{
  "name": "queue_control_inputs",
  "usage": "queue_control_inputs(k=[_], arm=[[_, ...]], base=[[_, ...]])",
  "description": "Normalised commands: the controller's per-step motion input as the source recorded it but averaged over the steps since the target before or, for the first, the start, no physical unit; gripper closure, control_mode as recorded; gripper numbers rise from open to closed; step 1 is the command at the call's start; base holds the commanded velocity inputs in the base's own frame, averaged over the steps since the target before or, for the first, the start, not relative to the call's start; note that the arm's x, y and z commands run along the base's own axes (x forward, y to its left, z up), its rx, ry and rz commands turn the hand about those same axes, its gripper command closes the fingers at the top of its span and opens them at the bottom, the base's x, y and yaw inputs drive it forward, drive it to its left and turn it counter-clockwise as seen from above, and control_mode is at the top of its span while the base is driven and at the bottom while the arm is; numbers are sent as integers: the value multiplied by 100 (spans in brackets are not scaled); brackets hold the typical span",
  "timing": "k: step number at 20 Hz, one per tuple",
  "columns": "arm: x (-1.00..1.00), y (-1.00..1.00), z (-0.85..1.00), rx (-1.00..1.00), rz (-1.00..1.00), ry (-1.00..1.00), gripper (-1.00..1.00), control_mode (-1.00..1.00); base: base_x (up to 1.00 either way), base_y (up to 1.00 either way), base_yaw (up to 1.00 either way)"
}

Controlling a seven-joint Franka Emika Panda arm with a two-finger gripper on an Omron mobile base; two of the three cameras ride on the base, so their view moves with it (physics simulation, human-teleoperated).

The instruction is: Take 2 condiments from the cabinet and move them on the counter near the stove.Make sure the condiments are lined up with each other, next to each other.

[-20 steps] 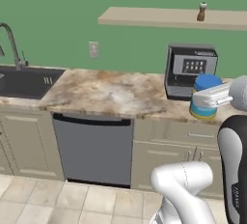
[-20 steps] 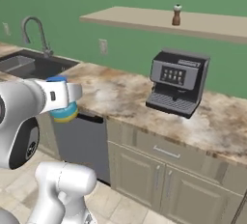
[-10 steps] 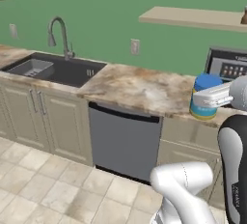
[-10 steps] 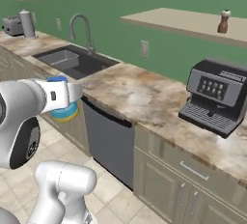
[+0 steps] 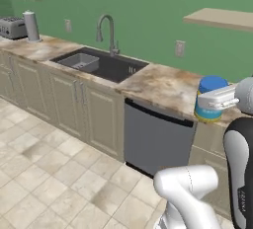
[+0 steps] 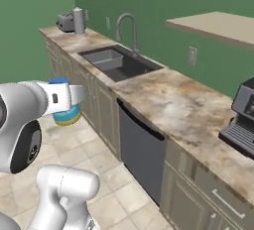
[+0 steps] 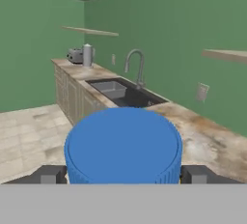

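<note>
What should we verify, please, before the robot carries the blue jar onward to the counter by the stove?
1. Jar in grip: blue jar sits between the fingertips of the gripper, jaws closed on it: ok.
2. Jar upright: lid on top, yellow band at the bottom: ok.
3. Jar clear of the long counter: held out in front of the dishwasher: ok.
4. Stove and target counter in sight: not ok.
5. Second condiment located: cannot tell.

Three cameras, one kitchen wall

Both base views look forward and down from behind the arm at the sink (image 5: 101, 66) (image 6: 119, 63) counter; the hand view looks along the gripper, very close behind the blue jar (image 7: 123, 146).
</note>
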Motion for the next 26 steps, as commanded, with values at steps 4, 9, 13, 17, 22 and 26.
queue_control_inputs(k=[4,9,13,17,22,26], arm=[[0,0,0,0,0,0,100,100],[0,0,0,0,0,0,100,100],[0,0,0,0,0,0,100,100],[0,0,0,0,0,0,100,100],[0,0,0,0,0,0,100,100],[0,0,0,0,0,0,100,100]], base=[[-1,34,42],[-4,30,44],[0,36,42],[0,34,38],[0,24,35],[0,27,36]])
